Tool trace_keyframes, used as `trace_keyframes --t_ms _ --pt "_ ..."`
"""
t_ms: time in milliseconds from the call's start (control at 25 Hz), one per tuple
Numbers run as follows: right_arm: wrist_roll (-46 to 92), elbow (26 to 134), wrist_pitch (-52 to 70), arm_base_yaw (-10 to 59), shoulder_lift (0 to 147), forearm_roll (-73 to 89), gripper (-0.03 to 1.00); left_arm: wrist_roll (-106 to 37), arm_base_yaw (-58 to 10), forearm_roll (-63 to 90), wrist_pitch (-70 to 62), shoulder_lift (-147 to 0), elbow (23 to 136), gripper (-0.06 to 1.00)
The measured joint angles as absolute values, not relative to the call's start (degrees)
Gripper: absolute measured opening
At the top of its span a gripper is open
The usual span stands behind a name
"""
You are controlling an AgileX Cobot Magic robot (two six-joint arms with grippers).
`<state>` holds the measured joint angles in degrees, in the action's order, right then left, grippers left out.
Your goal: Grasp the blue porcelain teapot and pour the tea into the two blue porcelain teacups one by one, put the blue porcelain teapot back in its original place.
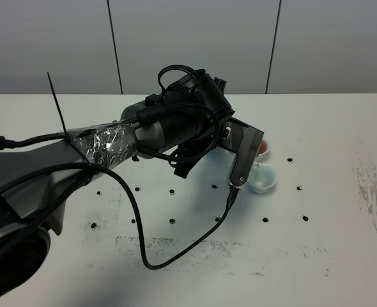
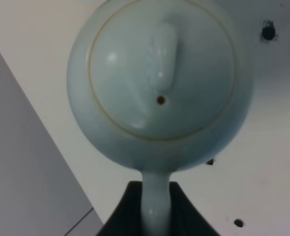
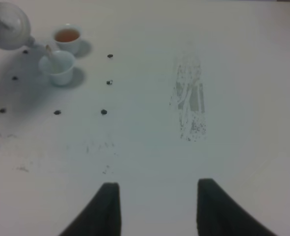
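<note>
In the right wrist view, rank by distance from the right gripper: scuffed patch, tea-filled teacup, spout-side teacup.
1. scuffed patch, ahead of the right gripper.
2. spout-side teacup, beside the teapot.
3. tea-filled teacup, just beyond it.

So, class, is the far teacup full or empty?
It holds tea: the right wrist view shows reddish-brown liquid inside the far teacup. How high it reaches cannot be told.
</note>
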<state>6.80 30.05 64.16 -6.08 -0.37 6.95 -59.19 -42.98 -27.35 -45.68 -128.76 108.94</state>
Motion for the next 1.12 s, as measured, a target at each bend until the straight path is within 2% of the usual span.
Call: trace_keyframes --t_ms 1120 --pt "6.8 30.0 64.2 -6.1 -0.4 6.9 0.35 -59.2 -45.1 -35.3 -45.8 -128.8 108.9 0.04"
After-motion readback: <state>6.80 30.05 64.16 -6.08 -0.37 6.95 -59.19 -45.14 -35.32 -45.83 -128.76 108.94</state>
